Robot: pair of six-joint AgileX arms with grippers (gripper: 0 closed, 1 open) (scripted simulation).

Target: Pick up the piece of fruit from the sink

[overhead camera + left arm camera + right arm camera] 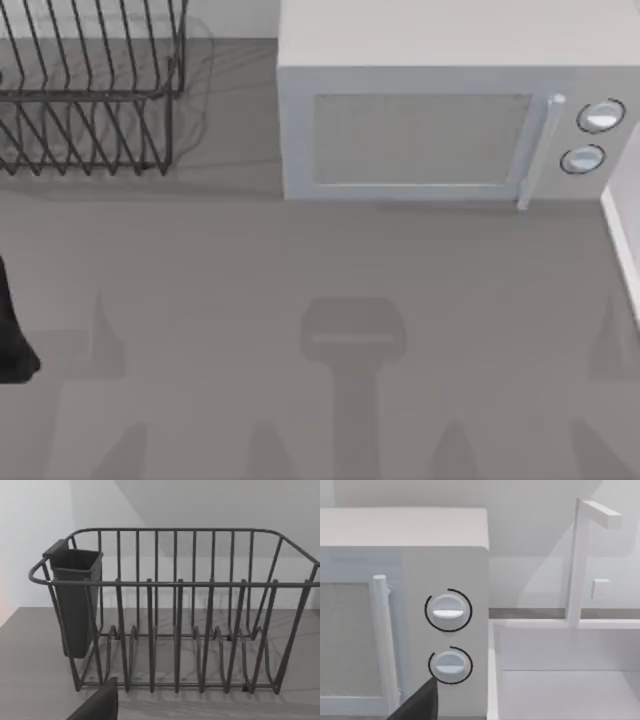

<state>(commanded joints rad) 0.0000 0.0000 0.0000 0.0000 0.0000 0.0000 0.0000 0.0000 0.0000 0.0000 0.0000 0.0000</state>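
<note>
While the top view has the microwave (430,125) beside a dish rack (90,90), no fruit turns up. Left wrist faces that rack. Right wrist catches the sink (560,680) just past the microwave, so the right arm's nearer; can't tell either claw's grip.

Far left on the grey tabletop (300,260): a dark wire dish rack (90,100). Far right: a white microwave (440,110), door shut, two knobs (592,135) rightmost.

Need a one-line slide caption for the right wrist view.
Microwave front with two dials beside the white sink and its faucet.
</note>
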